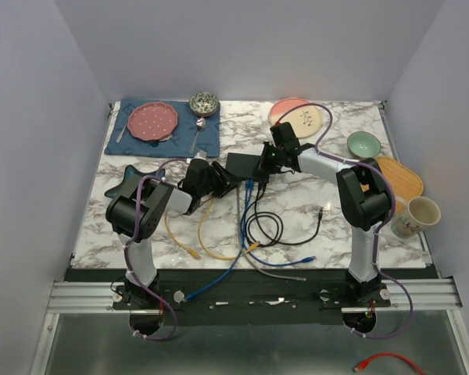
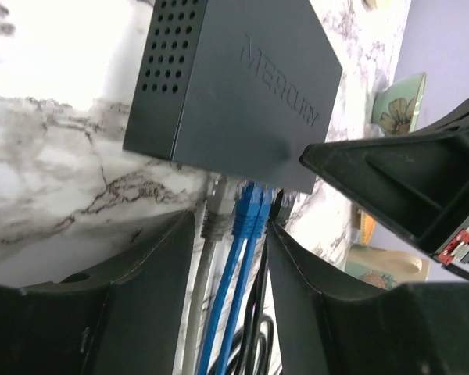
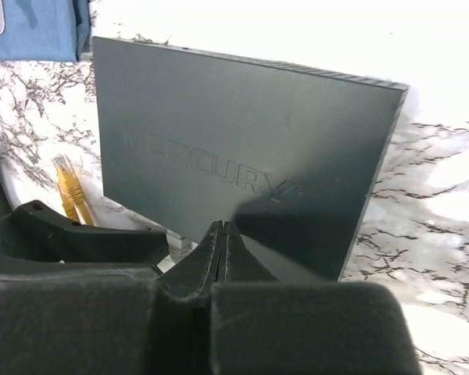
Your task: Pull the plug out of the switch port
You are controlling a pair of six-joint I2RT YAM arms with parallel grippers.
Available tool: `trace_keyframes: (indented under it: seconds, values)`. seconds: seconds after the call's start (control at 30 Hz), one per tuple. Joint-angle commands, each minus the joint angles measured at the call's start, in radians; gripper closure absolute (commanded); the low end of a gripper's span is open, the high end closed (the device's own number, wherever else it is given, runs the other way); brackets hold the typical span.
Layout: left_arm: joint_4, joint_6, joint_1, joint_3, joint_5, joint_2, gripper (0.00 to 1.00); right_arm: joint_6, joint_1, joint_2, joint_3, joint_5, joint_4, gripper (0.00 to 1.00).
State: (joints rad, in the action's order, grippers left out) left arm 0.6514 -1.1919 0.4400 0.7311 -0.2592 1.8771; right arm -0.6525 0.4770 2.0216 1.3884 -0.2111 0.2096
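Note:
The switch (image 1: pixel 242 164) is a flat black box lying on the marble table; it also fills the left wrist view (image 2: pixel 242 86) and the right wrist view (image 3: pixel 242 156). A grey plug (image 2: pixel 213 219), two blue plugs (image 2: pixel 252 207) and a black plug (image 2: pixel 280 205) sit in its near edge. My left gripper (image 2: pixel 230 223) is open and straddles the grey and blue plugs. Its right finger is against the blue ones, and a thin gap shows beside the grey one. My right gripper (image 3: pixel 223 226) is shut with nothing in it, its tips resting on the switch's top near that same edge.
Loose yellow (image 1: pixel 195 246), black (image 1: pixel 266 226) and blue (image 1: pixel 297 260) cables lie in front of the switch. A blue mat (image 1: pixel 141 141) with a pink plate and a bowl (image 1: pixel 205 103) is at the back left. A plate (image 1: pixel 297 117), green bowl (image 1: pixel 363 144), wooden tray (image 1: pixel 402 180) and cups (image 1: pixel 414 215) stand at the right.

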Motion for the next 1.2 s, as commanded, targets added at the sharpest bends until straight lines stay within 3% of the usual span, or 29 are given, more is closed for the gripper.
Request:
trace_keyframes:
  seconds: [0.0,0.13,0.37,0.63,0.87,1.17]
  values:
    - [0.002,-0.032,-0.007,0.028,0.005,0.068,0.45,0.011,-0.006,0.037,0.004,0.006,-0.016,0.99]
    - [0.063,-0.072,-0.009,0.028,-0.005,0.117,0.46,0.008,-0.006,0.052,0.003,-0.005,-0.019,0.99]
    - [0.163,-0.115,-0.021,-0.001,-0.035,0.162,0.66,0.007,-0.006,0.057,-0.006,-0.008,-0.029,0.99]
    - [0.163,-0.121,-0.034,-0.006,-0.038,0.177,0.67,0.001,-0.006,0.06,-0.009,-0.019,-0.033,0.99]
    - [0.156,-0.12,-0.034,0.001,-0.045,0.192,0.93,0.004,-0.006,0.029,-0.035,-0.028,-0.045,0.99]
    - [0.166,-0.12,-0.037,-0.006,-0.046,0.192,1.0,-0.001,0.048,-0.017,-0.098,-0.053,-0.096,0.99]
